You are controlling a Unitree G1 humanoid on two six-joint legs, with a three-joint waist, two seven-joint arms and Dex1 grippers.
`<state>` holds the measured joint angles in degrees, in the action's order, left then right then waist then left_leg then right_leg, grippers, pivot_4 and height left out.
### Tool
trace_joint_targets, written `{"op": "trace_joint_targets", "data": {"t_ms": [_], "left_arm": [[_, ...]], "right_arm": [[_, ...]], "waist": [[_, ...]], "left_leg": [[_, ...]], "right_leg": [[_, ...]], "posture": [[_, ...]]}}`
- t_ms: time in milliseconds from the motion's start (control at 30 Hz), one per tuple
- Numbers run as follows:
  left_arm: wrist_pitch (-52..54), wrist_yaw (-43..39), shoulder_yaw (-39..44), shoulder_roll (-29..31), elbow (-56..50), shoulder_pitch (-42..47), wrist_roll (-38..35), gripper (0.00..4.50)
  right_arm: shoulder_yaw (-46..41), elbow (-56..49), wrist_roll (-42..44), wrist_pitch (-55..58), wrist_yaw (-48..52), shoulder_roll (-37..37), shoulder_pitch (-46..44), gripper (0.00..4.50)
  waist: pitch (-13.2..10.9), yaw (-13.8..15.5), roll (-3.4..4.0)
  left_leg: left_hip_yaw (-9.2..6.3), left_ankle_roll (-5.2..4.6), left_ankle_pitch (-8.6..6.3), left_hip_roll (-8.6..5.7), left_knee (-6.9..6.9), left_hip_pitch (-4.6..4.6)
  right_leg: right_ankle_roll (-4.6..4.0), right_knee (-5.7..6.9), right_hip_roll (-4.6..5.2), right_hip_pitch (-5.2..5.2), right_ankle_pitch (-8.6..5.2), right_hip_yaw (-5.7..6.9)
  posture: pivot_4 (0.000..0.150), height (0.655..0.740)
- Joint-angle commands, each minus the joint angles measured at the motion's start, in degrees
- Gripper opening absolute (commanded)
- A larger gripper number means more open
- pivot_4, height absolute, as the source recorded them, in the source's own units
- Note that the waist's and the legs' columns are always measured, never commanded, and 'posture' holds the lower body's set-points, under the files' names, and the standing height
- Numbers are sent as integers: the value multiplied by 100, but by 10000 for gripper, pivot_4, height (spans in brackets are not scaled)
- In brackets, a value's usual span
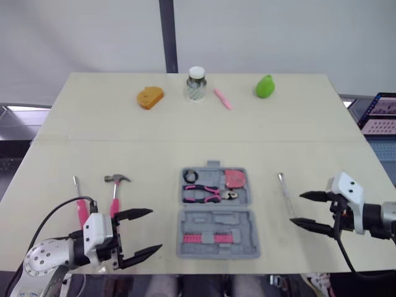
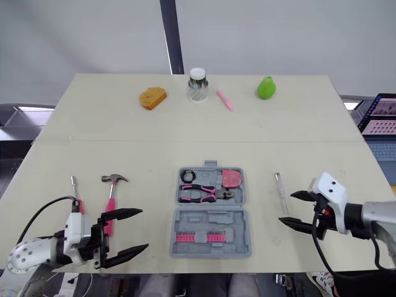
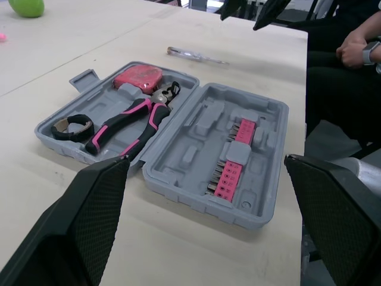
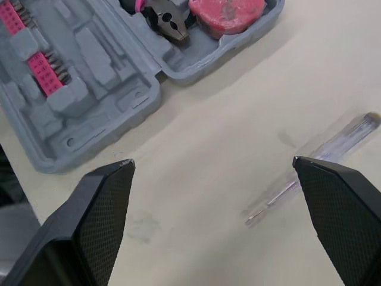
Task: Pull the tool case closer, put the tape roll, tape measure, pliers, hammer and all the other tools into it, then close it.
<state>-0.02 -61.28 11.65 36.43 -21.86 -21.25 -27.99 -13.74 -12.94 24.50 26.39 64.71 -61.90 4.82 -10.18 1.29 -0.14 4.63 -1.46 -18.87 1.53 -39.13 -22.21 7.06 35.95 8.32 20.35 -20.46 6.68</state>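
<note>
Low in the frame's centre, the tool case [image 1: 210, 221] lies open on the tabletop [image 1: 185, 130], holding pliers [image 1: 204, 194], tape measure [image 1: 234, 179] and tape roll [image 1: 190, 176]. Left of it lies the hammer [image 1: 115, 192]. Left tool [image 1: 154, 230] and right tool [image 1: 297, 208] both gape, released.

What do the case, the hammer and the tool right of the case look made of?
Tool case: matte grey moulded plastic, judging by its formed recesses. Hammer: shiny metal head; pink handle, likely plastic or rubber. Screwdriver: see-through handle, probably plastic; thin metal tip.
</note>
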Motion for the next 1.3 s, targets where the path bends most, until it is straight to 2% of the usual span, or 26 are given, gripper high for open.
{"op": "trace_joint_targets", "data": {"t_ms": [33, 133, 267, 400, 500, 667, 1100, 1300], "left_arm": [[-31, 41, -45, 1, -150, -28, -3, 44653], [-39, 67, -84, -8, -144, -29, 13, 44653], [-70, 107, -138, -35, -144, -40, 34, 44653], [-96, 92, -166, -21, -128, -44, 49, 44653], [-110, 94, -167, -15, -108, -15, 59, 44653], [-167, 102, -173, -41, -73, -25, 93, 44653], [-297, -2, -165, -35, 75, -74, 52, 44653], [-230, -20, -207, -25, 117, 202, 8, 44653]], "right_arm": [[246, 476, -428, -752, 443, -291, -452, 45000], [562, 932, -734, -1265, 721, -429, -1003, 45000], [832, 1233, -874, -1409, 942, -431, -1611, 45000], [1034, 1351, -1134, -1837, 1153, -466, -1785, 45000], [1118, 1352, -1166, -1700, 1178, -428, -1969, 45000], [1002, 1041, -943, -699, 889, -315, -2008, 45000], [-151, -665, -266, 2416, -936, 151, -1067, 45000], [-820, -1607, 137, 3775, -1808, 828, -473, 45000]], "waist": [[0, -3, 0], [0, -15, 0], [0, -18, 0], [-1, -5, 0], [-1, -13, 2], [-1, -19, 2], [-1, -2, 2], [-1, 21, 2]], "left_leg": [[1, -1, 1, -1, 0, 0], [2, 2, 3, 1, -2, 1], [4, 3, 5, 3, -4, 0], [4, 4, 5, 2, -5, -1], [4, 4, 5, 2, -5, -1], [4, 6, 6, 8, -5, -1], [2, 7, 5, 10, -5, -6], [-4, 7, 5, 9, -5, -9]], "right_leg": [[0, 1, 0, 1, 0, 0], [0, 1, -3, 0, 0, 1], [0, 1, -3, 2, 0, 0], [0, 1, 0, 3, 0, 1], [0, 2, 1, 2, 0, 1], [0, 2, 10, 3, 0, 1], [0, 0, 19, 7, 0, 0], [-1, 0, 19, 6, 1, 2]], "posture": [[1500, 6950], [1500, 6950], [1500, 6950], [1500, 6950], [1500, 6950], [1500, 6950], [1500, 6950], [1500, 6950]]}}
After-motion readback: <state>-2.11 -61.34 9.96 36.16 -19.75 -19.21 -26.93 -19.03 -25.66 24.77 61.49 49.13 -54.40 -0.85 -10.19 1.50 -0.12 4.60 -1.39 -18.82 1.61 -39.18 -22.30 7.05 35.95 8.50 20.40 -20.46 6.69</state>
